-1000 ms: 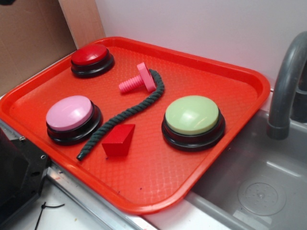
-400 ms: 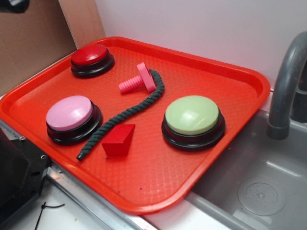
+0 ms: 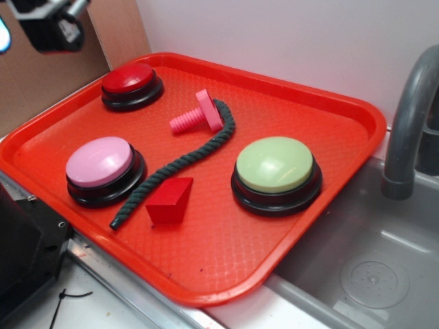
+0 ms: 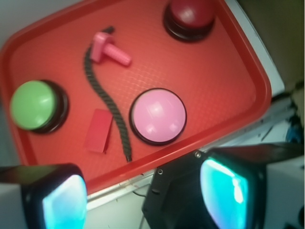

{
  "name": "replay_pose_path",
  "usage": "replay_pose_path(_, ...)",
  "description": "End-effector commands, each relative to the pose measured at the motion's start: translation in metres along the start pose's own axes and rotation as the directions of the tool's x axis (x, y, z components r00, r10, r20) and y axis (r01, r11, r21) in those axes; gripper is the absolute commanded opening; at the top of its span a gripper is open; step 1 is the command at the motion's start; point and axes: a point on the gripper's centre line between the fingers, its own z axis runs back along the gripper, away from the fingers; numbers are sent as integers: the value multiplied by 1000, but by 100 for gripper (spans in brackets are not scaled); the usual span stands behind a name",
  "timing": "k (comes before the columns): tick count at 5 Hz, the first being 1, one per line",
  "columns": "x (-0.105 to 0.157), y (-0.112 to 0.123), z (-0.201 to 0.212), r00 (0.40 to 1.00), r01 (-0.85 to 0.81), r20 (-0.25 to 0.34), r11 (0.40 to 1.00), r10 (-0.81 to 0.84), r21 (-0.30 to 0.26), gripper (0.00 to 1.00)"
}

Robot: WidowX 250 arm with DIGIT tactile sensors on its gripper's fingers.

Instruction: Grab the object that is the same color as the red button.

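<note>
The claw [image 4: 143, 191] is seen spread wide and empty, apparently high above the tray [image 4: 238, 76]; the red block [image 3: 169, 200] is shown lying between the rope [image 3: 185, 161] and the green button [image 3: 276, 175]; the sink [image 3: 370, 267] is caught by the exterior view only.

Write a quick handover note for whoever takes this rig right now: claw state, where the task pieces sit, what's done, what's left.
Claw: open, holding nothing, high above the tray's near-left edge, clear of everything.
Red wedge block: flat on the red tray, near the front, between the pink button and the green button, just right of the dark rope's lower end.
Red button: far-left corner of the tray, untouched.
Pink screw toy: by the rope's upper end; not the target.
Done: nothing grasped so far.
Left: move over the wedge, descend, close on it, lift. Watch the rope alongside it.
</note>
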Motion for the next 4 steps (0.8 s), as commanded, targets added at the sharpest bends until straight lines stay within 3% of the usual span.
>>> replay_pose_path(1,11,-14,-50,951,-309,-51,950,306,-49,100)
replay_pose_path(3,10,-37,-101,950,-311,0,949,312,-52,100)
replay_pose_path(4,3,-45,-120,950,-311,-4,949,311,-47,100)
